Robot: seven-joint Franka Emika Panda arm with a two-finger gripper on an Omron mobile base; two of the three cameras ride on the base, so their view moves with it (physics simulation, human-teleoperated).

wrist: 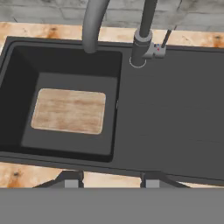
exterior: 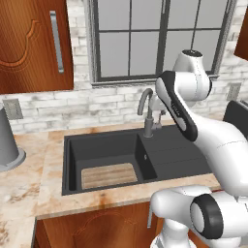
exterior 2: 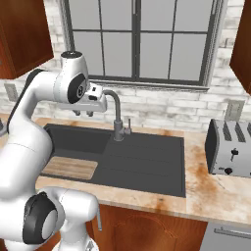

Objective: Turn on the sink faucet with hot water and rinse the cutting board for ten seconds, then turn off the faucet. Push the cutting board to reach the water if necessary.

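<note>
In my hand view, the claw [wrist: 109, 180] hangs above the near rim of the sink [wrist: 175, 113], its two tips apart with nothing between them; the jaws stand partly open and grip nothing. In the right base view I see the claw [exterior 2: 86, 113] held high, just left of the spout and clear of it.

Below it, the cutting board [wrist: 69, 110] lies flat on the floor of the deep basin, toward the near wall. The drainboard section lies to the right of the basin.

Farther back, the sink faucet [wrist: 142, 41] stands on the sink's rear edge at the divide between basin and drainboard. Its spout curves out over the basin's far end, its outlet beyond the board's far edge. The small side lever [wrist: 165, 40] stands up at the base's right side.

Beyond, the counter [exterior 2: 215, 191] carries a toaster [exterior 2: 230, 147] well to the right of the sink.
</note>
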